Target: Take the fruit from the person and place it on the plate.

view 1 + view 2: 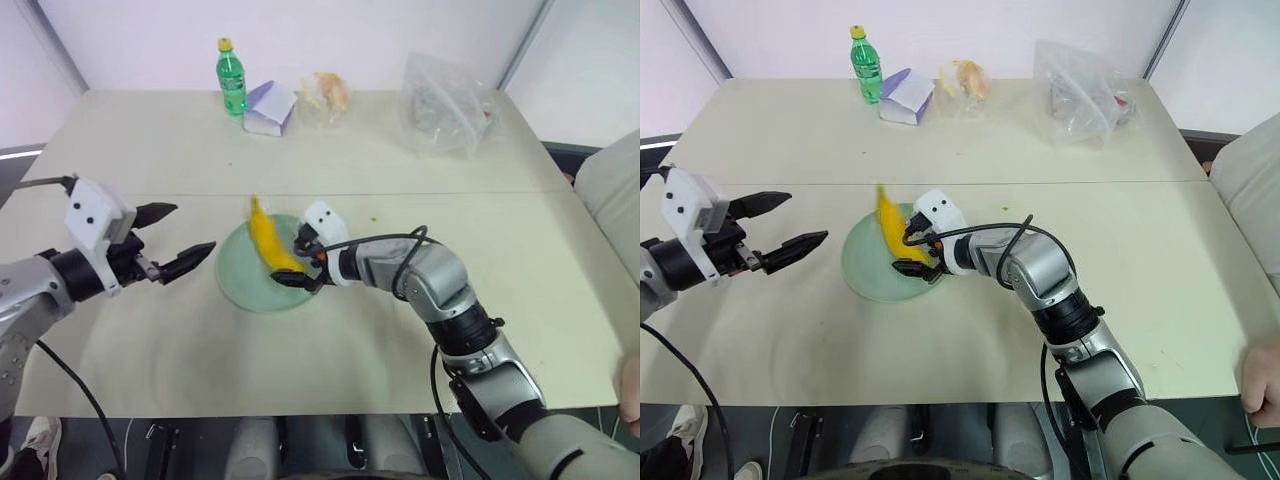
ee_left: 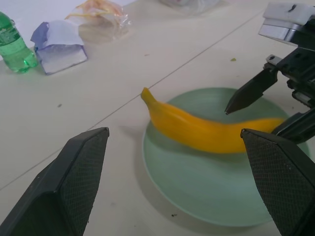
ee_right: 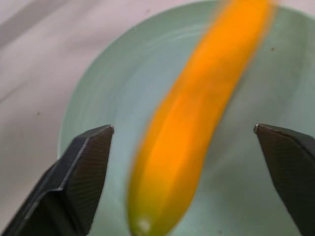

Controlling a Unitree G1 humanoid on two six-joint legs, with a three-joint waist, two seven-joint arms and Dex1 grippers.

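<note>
The fruit, a yellow banana (image 1: 268,240), lies slanted over the pale green plate (image 1: 240,285) at the table's middle, its tip reaching past the far rim. My right gripper (image 1: 297,262) is open at the plate's right side, its fingers spread wide to either side of the banana's (image 3: 197,113) near end. My left gripper (image 1: 194,228) is open and holds nothing; it hovers just left of the plate and points at it. The person's beige clothing (image 1: 615,190) and a hand (image 1: 1262,375) show at the right edge.
Along the table's far edge stand a green bottle (image 1: 232,77), a blue-and-white carton (image 1: 270,108), a wrapped pale orange item (image 1: 328,95) and a clear plastic bag (image 1: 447,105). A seam runs across the table just behind the plate.
</note>
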